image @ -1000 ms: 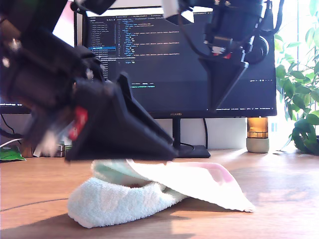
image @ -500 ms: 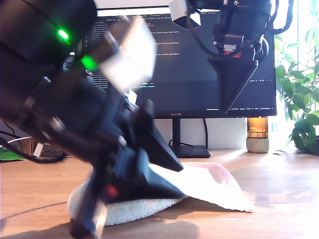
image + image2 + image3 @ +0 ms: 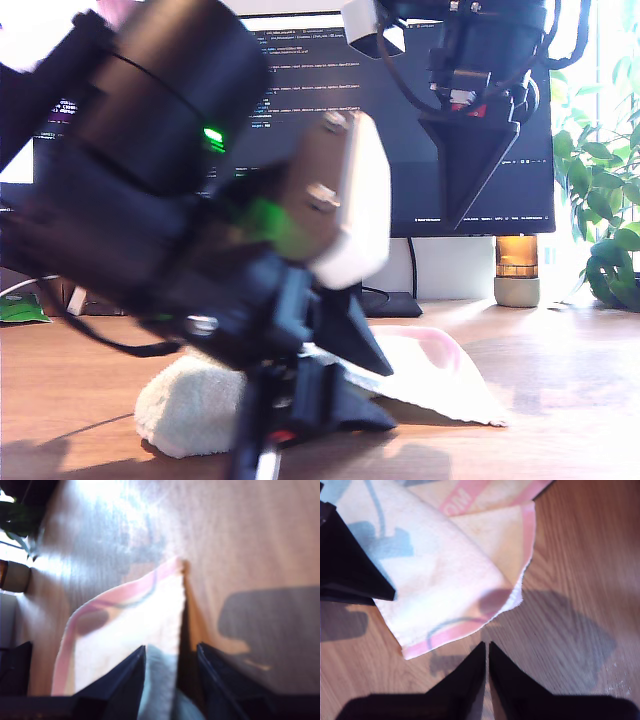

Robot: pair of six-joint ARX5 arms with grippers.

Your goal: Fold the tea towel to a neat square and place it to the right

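Note:
The tea towel (image 3: 430, 375) lies half folded on the wooden table (image 3: 570, 400), fluffy and pale with a pink edge band. The first wrist view shows its pink-edged flap (image 3: 130, 625) spreading away from the jaws. My first gripper (image 3: 335, 405) is down at the towel in the exterior view's lower middle, blurred. Its jaws (image 3: 171, 650) stand apart with a fold of towel between them. My second gripper (image 3: 463, 222) hangs shut high in the exterior view's upper right, above the towel's corner (image 3: 435, 565). Its closed tips (image 3: 486, 645) hold nothing. A black finger (image 3: 350, 565) of the first gripper rests on the towel.
A monitor (image 3: 535, 150) on a stand (image 3: 385, 300) fills the back. An amber jar (image 3: 517, 270) and a leafy plant (image 3: 600, 200) stand at the exterior view's right. The first arm's bulk (image 3: 160, 200) blocks the exterior view's left half.
The first arm has swung down and toward the camera, lowering its gripper onto the towel. The raised fold has sunk flatter. The second gripper has barely moved.

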